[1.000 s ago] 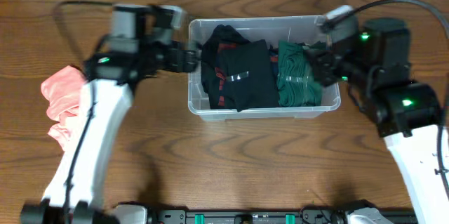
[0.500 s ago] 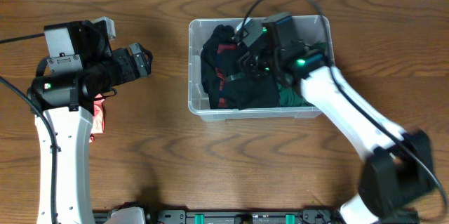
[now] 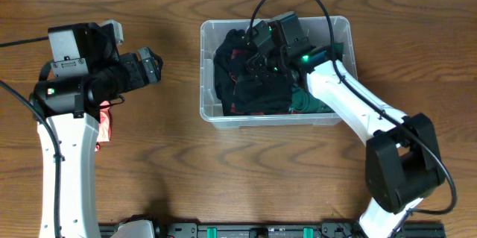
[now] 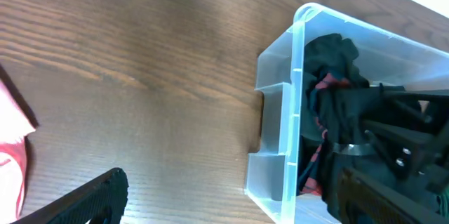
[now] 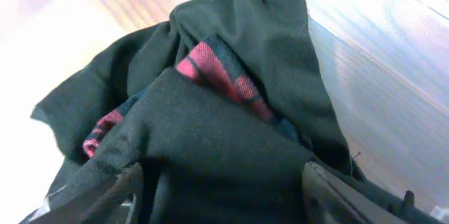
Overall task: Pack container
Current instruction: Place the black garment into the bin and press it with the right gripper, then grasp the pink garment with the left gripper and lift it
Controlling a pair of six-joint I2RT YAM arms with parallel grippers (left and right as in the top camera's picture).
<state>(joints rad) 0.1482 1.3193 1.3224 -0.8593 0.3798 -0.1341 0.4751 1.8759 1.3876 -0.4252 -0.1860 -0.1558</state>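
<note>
The clear plastic container (image 3: 209,116) stands at the table's middle back and holds a black garment with red stripes (image 3: 257,98) and a dark green garment (image 3: 310,105). My right gripper (image 3: 253,57) is inside the container over the black garment. In the right wrist view its fingers are spread wide (image 5: 224,182), with the black cloth (image 5: 231,104) bunched between them. My left gripper (image 3: 152,67) hovers open and empty over bare table left of the container. The left wrist view shows both of its fingers (image 4: 98,194) and the container's wall (image 4: 277,147).
A pink garment (image 3: 105,127) lies on the table at the left, mostly hidden under my left arm; its edge also shows in the left wrist view (image 4: 12,164). A black rail (image 3: 261,230) runs along the front edge. The table is brown wood.
My left arm has pulled back to the left, away from the container. My right arm has swung in over the container and settled on the black garment, shifting slightly left in the last half second.
</note>
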